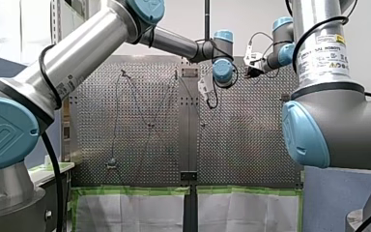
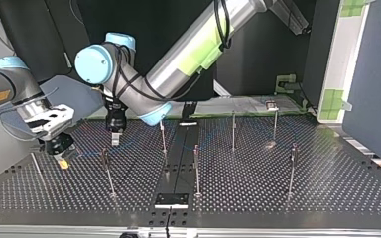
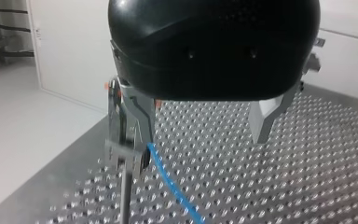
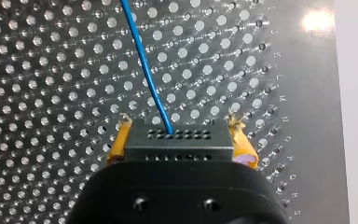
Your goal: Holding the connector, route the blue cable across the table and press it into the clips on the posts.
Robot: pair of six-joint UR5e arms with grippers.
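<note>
In the right wrist view my right gripper (image 4: 179,125) has its yellow pads (image 4: 119,140) shut on a dark grey connector (image 4: 179,140). The blue cable (image 4: 144,70) leaves the connector's face and runs ahead over the perforated table. In the left wrist view my left gripper (image 3: 205,135) stands open just above the table. The blue cable (image 3: 168,179) passes beside one of its fingers (image 3: 142,121), next to a clip (image 3: 121,156) on top of a post. In the top view my left gripper (image 2: 115,138) hangs at the middle left and my right gripper (image 2: 63,161) at the far left.
Several thin upright posts (image 2: 196,168) stand across the perforated table (image 2: 278,198), one (image 2: 108,173) between the two grippers. A black plate (image 2: 171,200) lies at the top view's near middle. The table's edge (image 3: 51,172) is close beside my left gripper.
</note>
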